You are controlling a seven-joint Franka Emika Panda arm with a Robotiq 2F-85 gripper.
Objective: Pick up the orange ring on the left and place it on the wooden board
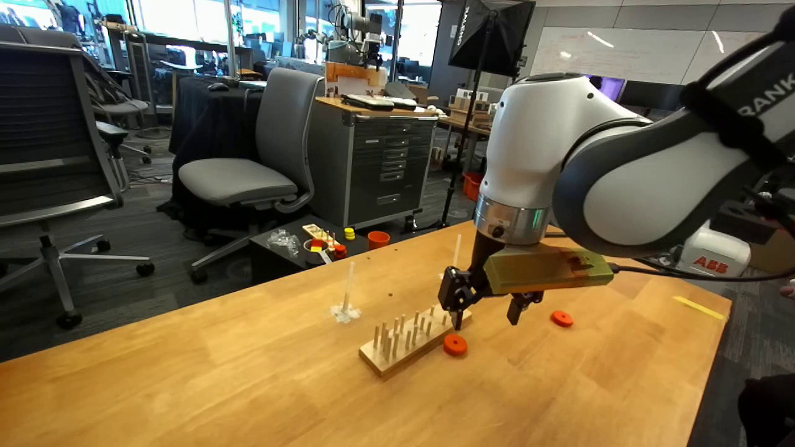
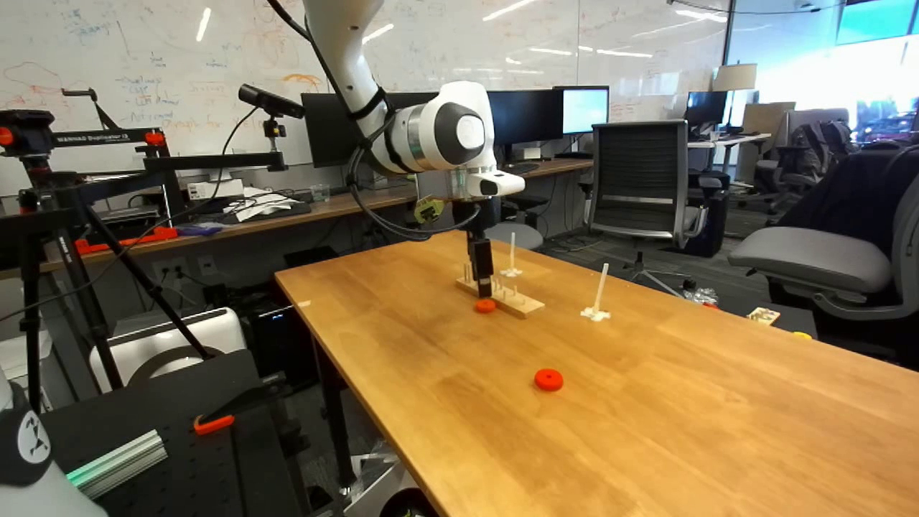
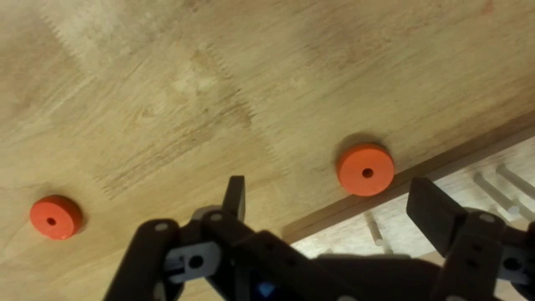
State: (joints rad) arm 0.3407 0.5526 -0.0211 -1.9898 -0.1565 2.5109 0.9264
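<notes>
One orange ring (image 1: 455, 344) lies flat beside the long edge of the wooden board (image 1: 380, 365). It also shows in an exterior view (image 2: 486, 306) and the wrist view (image 3: 365, 169); I cannot tell if it touches the board. A second orange ring (image 1: 562, 318) lies farther from the board, also seen in an exterior view (image 2: 548, 380) and at the left in the wrist view (image 3: 56, 217). The board carries rows of upright pegs. My gripper (image 1: 486, 321) is open and empty above the table by the board. In the wrist view, the ring near the board lies ahead of the open fingers (image 3: 328, 186).
Two thin upright sticks are taped to the table, one beyond the board (image 1: 349, 288) and one behind the gripper (image 1: 458, 248). Both show in an exterior view, the nearer stick (image 2: 602, 287) to the right. A low black stand with an orange cup (image 1: 378, 239) is past the table edge.
</notes>
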